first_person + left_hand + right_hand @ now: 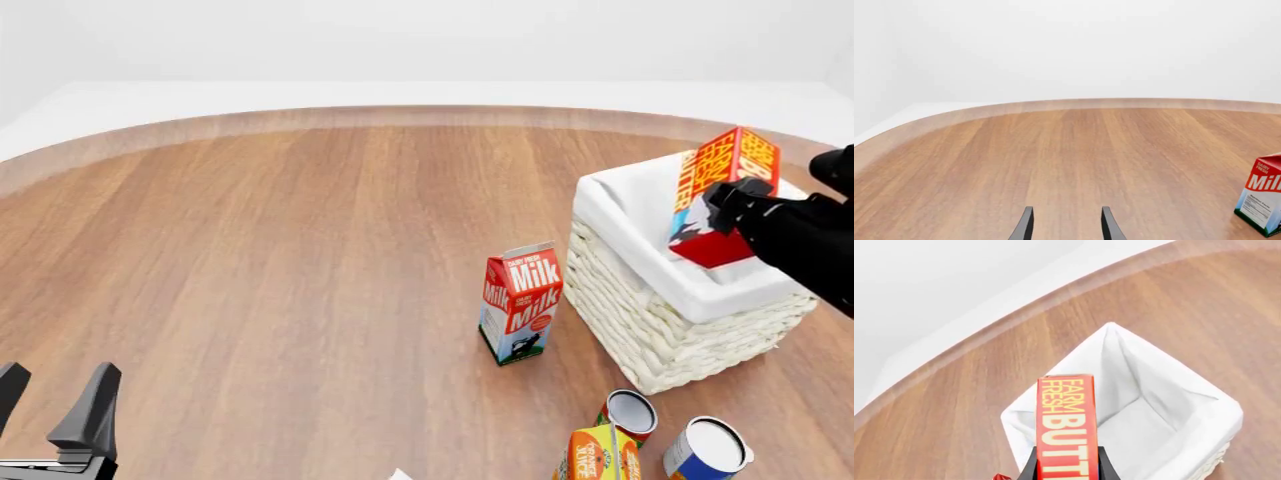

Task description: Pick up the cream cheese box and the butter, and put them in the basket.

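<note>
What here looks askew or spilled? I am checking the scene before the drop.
Nothing spilled. Only the butter sits tilted, clamped in the right pincer above the basket; the milk carton stands upright.

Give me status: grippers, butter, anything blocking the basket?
Right gripper shut on butter, held over basket. Left gripper open, holding nothing. Basket interior looks bare; nothing blocking the drop.
</note>
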